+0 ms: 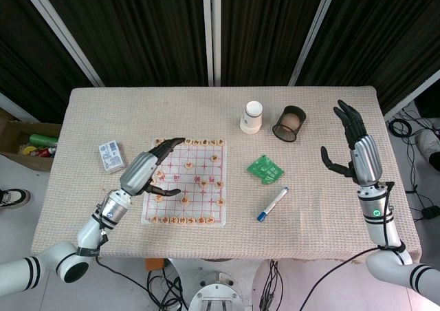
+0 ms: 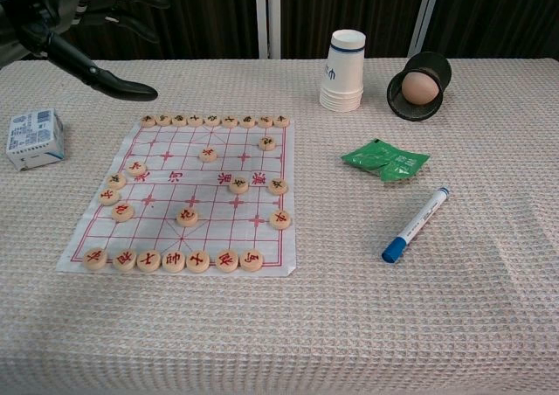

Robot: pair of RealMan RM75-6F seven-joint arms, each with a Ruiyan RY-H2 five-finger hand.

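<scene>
My left hand (image 1: 152, 165) hovers over the left side of a Chinese chess board (image 1: 185, 181), fingers spread and holding nothing; in the chest view it (image 2: 83, 24) shows at the top left above the board (image 2: 188, 194). Several round wooden pieces (image 2: 187, 217) lie on the board. My right hand (image 1: 355, 144) is raised above the table's right side, fingers apart and empty, nearest the black cup (image 1: 289, 123).
A white paper cup stack (image 2: 345, 70) and a tipped black cup (image 2: 421, 84) with an egg (image 2: 417, 87) inside sit at the back. A green packet (image 2: 384, 159), a blue marker (image 2: 415, 225) and a small card box (image 2: 35, 138) lie on the tablecloth.
</scene>
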